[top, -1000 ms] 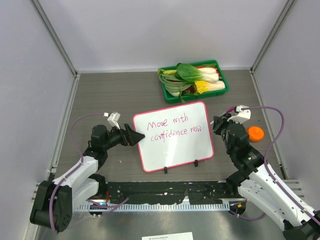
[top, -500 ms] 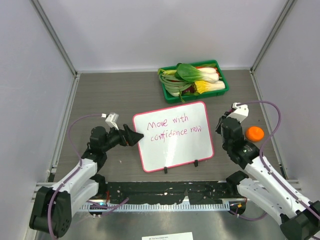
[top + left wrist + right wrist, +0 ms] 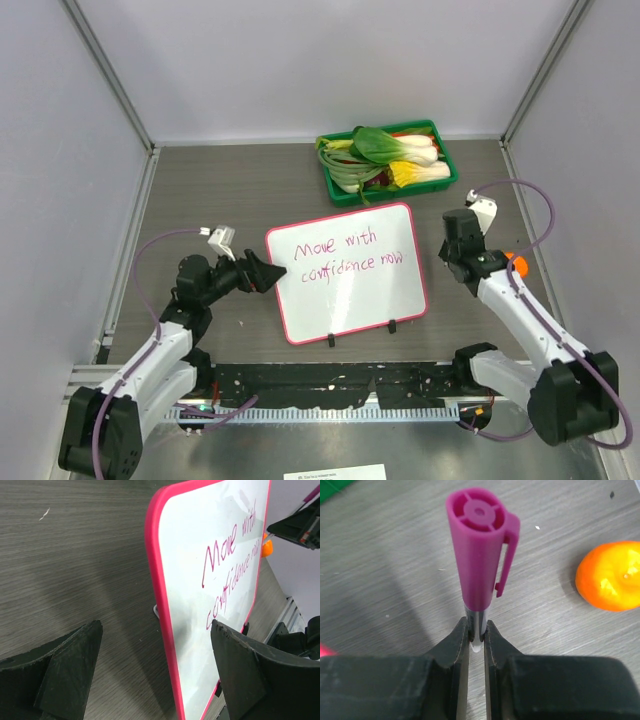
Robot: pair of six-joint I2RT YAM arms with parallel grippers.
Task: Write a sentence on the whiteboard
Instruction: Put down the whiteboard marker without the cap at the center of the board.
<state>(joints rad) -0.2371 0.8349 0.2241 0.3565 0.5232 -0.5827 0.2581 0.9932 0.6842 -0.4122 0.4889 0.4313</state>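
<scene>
Near the middle of the table point(image 3: 220, 190), between the two arms, the whiteboard point(image 3: 350, 295) stands on its two small black feet point(image 3: 392, 326), its pink-red frame turned a little askew, with "Move with confidence now" written across its upper half in magenta ink. At its left edge sits the left gripper point(image 3: 268, 270), jaws spread wide. The wrist view shows the two black fingers point(image 3: 70, 665) far apart at either side, with the board's rounded frame edge rising ahead in the gap between them. Neither finger presses on the frame, and the gripper holds nothing. Whether a fingertip brushes the frame cannot be told from the overhead view, where the tips lie just beside it. On the other side, the right gripper point(image 3: 476, 630) is off the board's right edge and clear of it. Its jaws are closed tight on a marker point(image 3: 480, 555), pinching the thin pale barrel just below the magenta cap, whose clip faces right and whose closed end points away from the fingers. Just beyond the marker, an orange point(image 3: 610, 577) lies on the wood-grain surface, near the right arm but apart from the gripper. Farther back, a green tray point(image 3: 455, 172) of bok choy point(image 3: 400, 150) sits behind the board, well apart from both grippers.
</scene>
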